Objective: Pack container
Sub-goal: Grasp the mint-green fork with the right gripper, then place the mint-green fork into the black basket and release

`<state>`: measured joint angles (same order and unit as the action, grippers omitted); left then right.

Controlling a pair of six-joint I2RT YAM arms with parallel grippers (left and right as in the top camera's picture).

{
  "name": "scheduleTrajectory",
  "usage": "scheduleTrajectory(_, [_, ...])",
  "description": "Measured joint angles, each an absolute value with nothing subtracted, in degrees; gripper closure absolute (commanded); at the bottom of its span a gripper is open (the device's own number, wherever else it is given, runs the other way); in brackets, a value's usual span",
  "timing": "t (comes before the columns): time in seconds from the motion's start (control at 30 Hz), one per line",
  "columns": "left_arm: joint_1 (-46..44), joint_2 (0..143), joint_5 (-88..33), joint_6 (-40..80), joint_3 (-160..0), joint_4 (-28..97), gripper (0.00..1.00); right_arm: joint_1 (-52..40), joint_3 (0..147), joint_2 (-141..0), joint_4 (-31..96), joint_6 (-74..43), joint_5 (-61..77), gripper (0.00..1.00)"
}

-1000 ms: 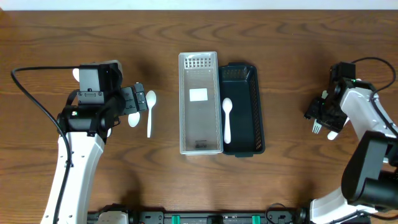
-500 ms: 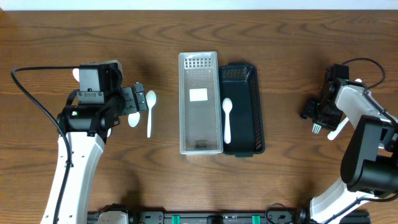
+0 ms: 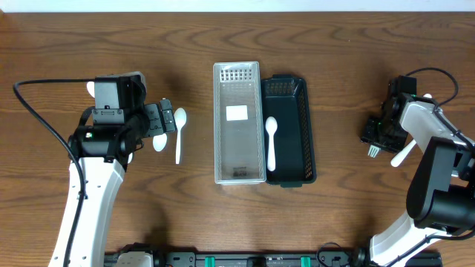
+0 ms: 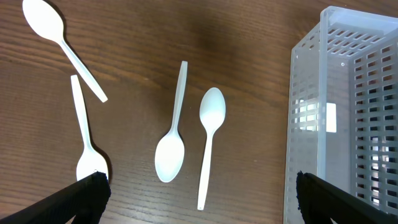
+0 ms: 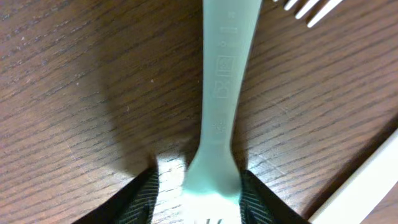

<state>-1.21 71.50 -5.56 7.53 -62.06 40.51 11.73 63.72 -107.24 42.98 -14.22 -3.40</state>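
Observation:
A clear slotted container [image 3: 237, 122] and a black container [image 3: 295, 133] stand side by side mid-table. A white spoon [image 3: 271, 142] lies in the black one. My left gripper [image 3: 168, 123] is open above loose white spoons. In the left wrist view its fingers [image 4: 199, 199] are wide apart over two spoons [image 4: 208, 146] [image 4: 173, 137], with two more [image 4: 62, 43] [image 4: 84, 140] to the left. My right gripper [image 3: 378, 136] is low on the table at the right and closing on a pale fork [image 5: 221, 93] at its neck.
The clear container's wall [image 4: 336, 112] shows at the right of the left wrist view. Another fork's tines [image 5: 308, 9] and a white utensil handle [image 5: 367, 180] lie next to the right gripper. The handle also shows overhead [image 3: 403, 152].
My right gripper has shifted slightly left, and the fork has moved with it. The left arm and the spoons have not moved.

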Motion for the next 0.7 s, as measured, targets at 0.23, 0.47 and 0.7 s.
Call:
scheduleTrajectory(0.23, [-1.21, 71.50, -5.56, 7.51, -62.06, 40.53, 0.02, 11.73, 63.72, -107.28, 42.98, -14.15, -3.40, 0.71])
scheduleTrajectory(0.47, [-1.21, 71.50, -5.56, 7.53, -62.06, 40.51, 0.02, 11.73, 63.72, -107.31, 42.96, -14.11, -3.38, 0.77])
scheduleTrajectory(0.7, [-1.21, 71.50, -5.58, 7.51, -62.06, 40.53, 0.02, 11.73, 63.75, -107.28, 42.76, -14.48, -3.40, 0.87])
